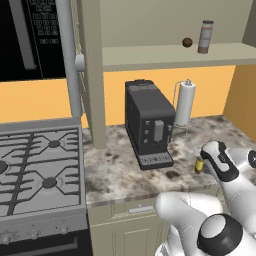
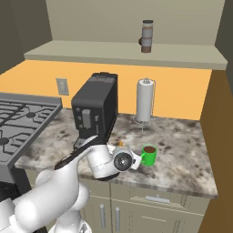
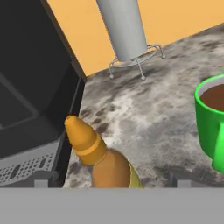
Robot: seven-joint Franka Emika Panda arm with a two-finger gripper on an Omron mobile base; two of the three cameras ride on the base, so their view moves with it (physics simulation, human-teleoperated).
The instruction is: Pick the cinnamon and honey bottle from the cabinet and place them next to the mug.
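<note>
In the hand view the tool (image 3: 109, 181) stands released, its two dark tips well apart at the bottom edge with the honey bottle (image 3: 98, 157) between them, touched by neither as far as can be told. The bottle is amber-orange with a narrow pointed orange top leaning toward 11 o'clock, and a sliver of yellow shows at its lower right. It stands on the speckled table (image 3: 144, 113), just beside the dark coffee machine (image 3: 30, 96) at 9 o'clock, with the bright green mug (image 3: 212, 122) and its dark brown inside near at 3 o'clock and the paper towel holder (image 3: 124, 30) at 12 o'clock. The right base view adds the cinnamon (image 2: 147, 36), a brownish-grey jar with a dark lid, upright on the cabinet (image 2: 123, 52) shelf at 12 o'clock above the mug (image 2: 149, 154). The left base view shows a small brown ball (image 1: 187, 42) just beside the jar at its 9 o'clock, and a gas stove (image 1: 37, 170) at 9 o'clock of the table.
</note>
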